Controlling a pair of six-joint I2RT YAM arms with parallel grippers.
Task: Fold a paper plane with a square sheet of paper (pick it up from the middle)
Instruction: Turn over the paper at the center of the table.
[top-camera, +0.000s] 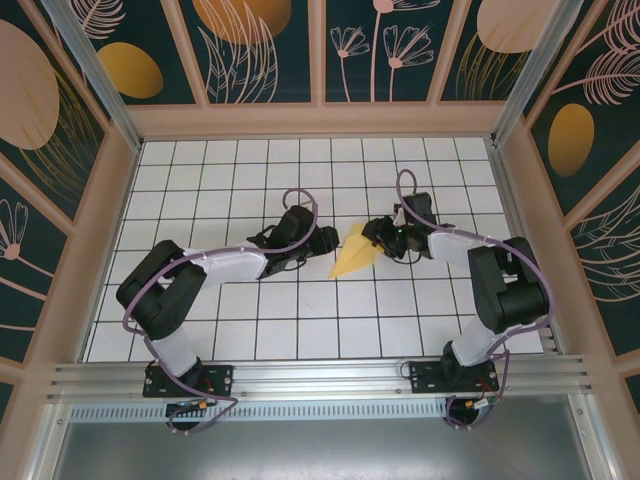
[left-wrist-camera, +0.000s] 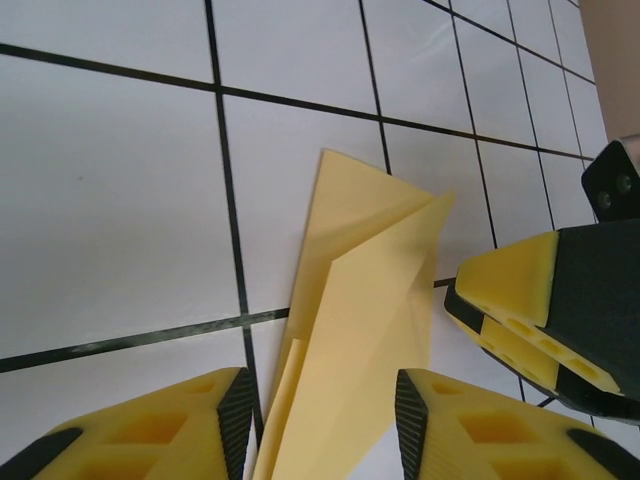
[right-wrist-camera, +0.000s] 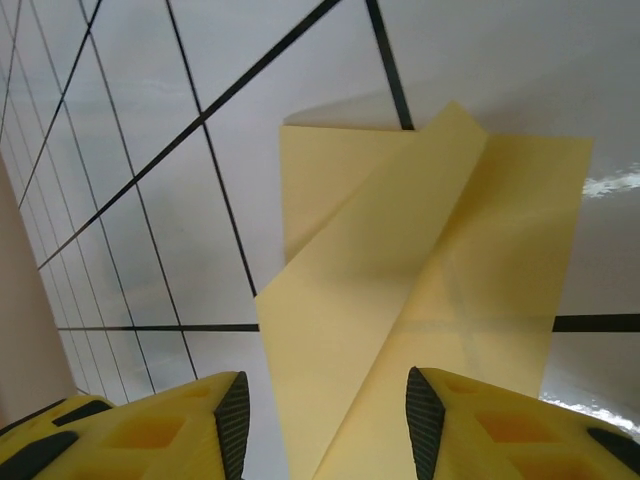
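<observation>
left tool (left-wrist-camera: 322, 400) and right tool (right-wrist-camera: 325, 395) both gape open, the paper plane (top-camera: 355, 255) lying between their fingers.

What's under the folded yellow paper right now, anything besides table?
The white gridded table lies beside the folded paper, and black grid lines run under its edges. Its upper flaps cover its own lower layer. The patch beneath is hidden.

Black-and-white arms (top-camera: 225, 266); lilac cables (top-camera: 300, 193); yellow foam end effector fingers (left-wrist-camera: 480, 432), black-backed
</observation>
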